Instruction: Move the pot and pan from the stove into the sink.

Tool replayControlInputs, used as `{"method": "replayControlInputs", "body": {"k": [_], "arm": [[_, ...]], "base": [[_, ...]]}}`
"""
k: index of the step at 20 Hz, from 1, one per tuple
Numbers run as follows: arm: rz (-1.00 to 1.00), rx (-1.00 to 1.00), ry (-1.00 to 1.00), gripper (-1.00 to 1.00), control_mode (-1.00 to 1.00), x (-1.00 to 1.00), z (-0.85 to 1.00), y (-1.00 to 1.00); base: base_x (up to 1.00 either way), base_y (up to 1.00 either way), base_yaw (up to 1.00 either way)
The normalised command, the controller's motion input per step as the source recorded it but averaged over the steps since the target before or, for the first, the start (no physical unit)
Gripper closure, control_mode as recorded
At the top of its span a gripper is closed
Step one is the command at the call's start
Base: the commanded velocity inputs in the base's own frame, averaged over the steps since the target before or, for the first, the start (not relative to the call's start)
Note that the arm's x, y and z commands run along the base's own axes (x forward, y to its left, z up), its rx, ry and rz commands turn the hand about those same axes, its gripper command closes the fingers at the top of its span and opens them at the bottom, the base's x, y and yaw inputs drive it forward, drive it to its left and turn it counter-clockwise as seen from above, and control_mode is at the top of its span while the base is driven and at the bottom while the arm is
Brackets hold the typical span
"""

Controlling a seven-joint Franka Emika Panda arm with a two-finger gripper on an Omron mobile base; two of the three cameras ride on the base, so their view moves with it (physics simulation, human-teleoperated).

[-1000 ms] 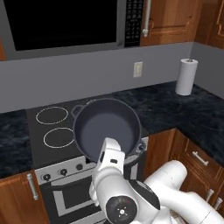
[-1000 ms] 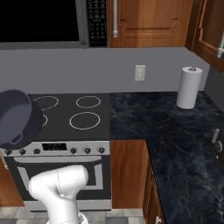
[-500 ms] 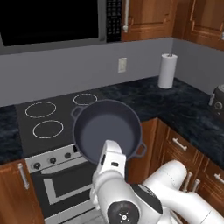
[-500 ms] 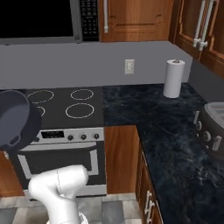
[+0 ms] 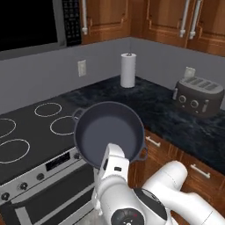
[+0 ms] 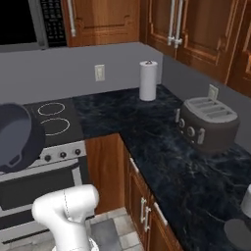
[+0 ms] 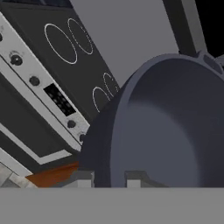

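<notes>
The end effector (image 5: 115, 154) was clamped on the near rim of the pot (image 5: 110, 132), jaws pinched tight, and the pot hung in the air, tipped so its dark inside faced up and back toward the base. In the hand view the pot (image 7: 162, 127) swelled up directly ahead of the fingertips (image 7: 82, 179), touching them, its far loop handle poking up at the top right. So the pot sat forward and above the end effector, carried out over the front edge of the stove (image 5: 30, 140), off the burner rings entirely.

Out from there: the stove's steel front and knobs ran below and to the left. To the right stretched the dark marbled desk (image 5: 176, 118), with a paper towel roll (image 5: 128, 70) standing at the back wall and a toaster (image 5: 197, 94) further along. The sink could not be made out in these views, nor the pan. My read was that the carry had to go rightward along the desk, past the toaster, with the pot leading.
</notes>
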Motion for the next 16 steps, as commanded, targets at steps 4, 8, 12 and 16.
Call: {"method": "replayControlInputs", "body": {"k": [4,8,12,16], "arm": [[0.0,0.0,0.0,1.0,1.0,0.0,0.0,0.0],[0.0,0.0,0.0,1.0,1.0,0.0,0.0,0.0],[0.0,0.0,0.0,1.0,1.0,0.0,0.0,0.0],[0.0,0.0,0.0,1.0,1.0,0.0,0.0,0.0]], "base": [[0.0,0.0,-0.5],[0.0,0.0,-0.5],[0.0,0.0,-0.5],[0.0,0.0,-0.5]]}}
